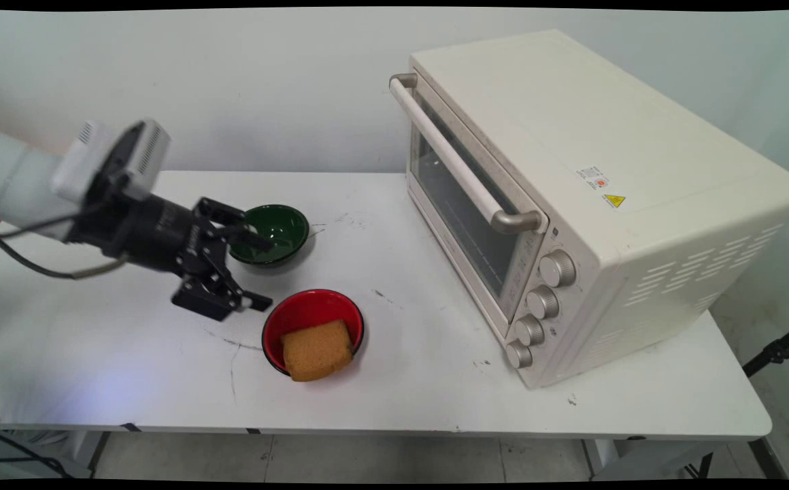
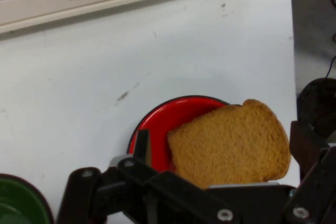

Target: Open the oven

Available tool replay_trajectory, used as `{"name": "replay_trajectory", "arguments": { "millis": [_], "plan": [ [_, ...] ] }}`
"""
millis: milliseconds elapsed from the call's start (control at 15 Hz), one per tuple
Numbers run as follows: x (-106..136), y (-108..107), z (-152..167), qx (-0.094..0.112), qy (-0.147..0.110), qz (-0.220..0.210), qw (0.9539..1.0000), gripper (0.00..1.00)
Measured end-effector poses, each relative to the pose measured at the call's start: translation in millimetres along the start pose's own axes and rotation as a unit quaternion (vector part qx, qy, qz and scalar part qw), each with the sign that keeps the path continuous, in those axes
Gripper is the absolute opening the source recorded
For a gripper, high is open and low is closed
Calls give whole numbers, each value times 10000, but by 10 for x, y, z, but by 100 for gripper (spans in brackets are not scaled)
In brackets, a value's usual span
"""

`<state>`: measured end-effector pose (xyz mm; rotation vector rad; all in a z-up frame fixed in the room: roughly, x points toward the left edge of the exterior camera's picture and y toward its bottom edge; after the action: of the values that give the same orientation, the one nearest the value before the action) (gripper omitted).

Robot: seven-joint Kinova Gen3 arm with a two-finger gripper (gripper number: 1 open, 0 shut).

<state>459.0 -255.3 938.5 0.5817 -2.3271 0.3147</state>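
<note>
One slice of brown bread (image 1: 316, 350) leans in the red bowl (image 1: 303, 312) at lower centre of the white table (image 1: 401, 381). Left of it the gripper (image 1: 260, 270) hangs with fingers spread wide, holding nothing, partly covering one green bowl (image 1: 282, 228). A cream toaster oven (image 1: 571, 197), door shut, fills the right.

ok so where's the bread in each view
Main view: the bread lies low and left of centre, in the red bowl, just right of the gripper.
Hand view: the bread is at lower right, overhanging the red bowl.
Shared landmark: the green bowl, at the hand view's bottom left.
</note>
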Motion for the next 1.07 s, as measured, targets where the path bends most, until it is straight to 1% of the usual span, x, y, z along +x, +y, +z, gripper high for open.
{"name": "replay_trajectory", "arguments": {
  "millis": [133,333,533,600,733,867,1067],
  "plan": [
    [86,-35,-223,31,82,-149,9999,100],
    [292,-131,-592,92,248,-359,9990,100],
    [531,-232,-896,166,317,-517,9980,100],
    [587,-252,-952,185,320,-550,9978,100],
    [800,-316,-1103,250,335,-678,9968,100],
    [1069,-380,-1211,314,356,-823,9955,100],
    [1456,-474,-1246,408,358,-959,9939,100]
  ]
}}
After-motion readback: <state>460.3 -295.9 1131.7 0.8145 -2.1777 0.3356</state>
